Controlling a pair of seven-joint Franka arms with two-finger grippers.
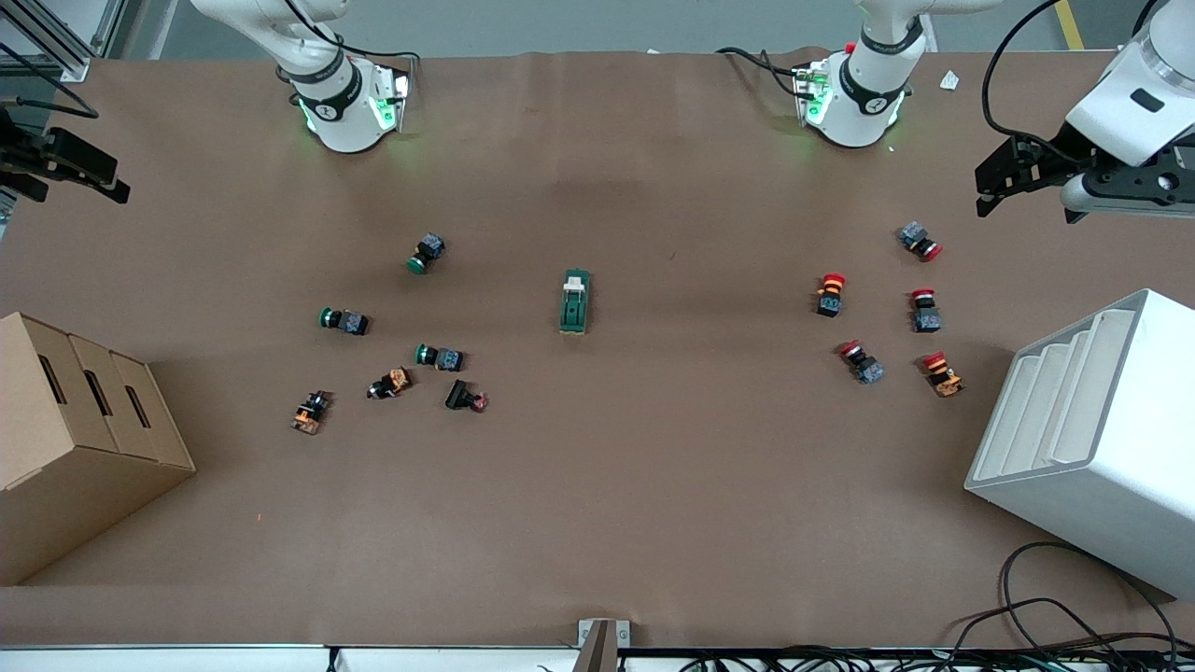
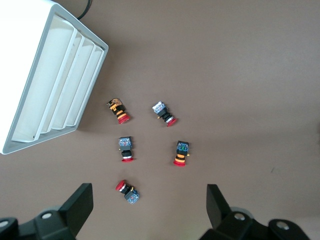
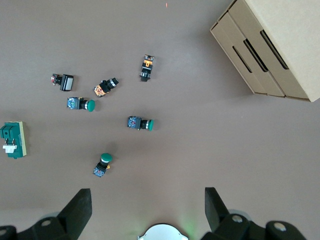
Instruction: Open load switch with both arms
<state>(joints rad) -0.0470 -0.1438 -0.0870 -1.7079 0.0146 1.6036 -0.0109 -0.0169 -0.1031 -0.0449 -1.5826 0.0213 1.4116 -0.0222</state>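
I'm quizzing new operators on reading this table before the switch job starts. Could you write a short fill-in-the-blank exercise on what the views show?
1. The load switch lies on the table, held by ____ gripper.
2. The left gripper hangs over a cluster of ____-capped buttons.
3. The right gripper has its fingers ____.
4. The slotted cardboard box stands toward the ____ arm's end of the table.

Missing words: neither; red; open; right
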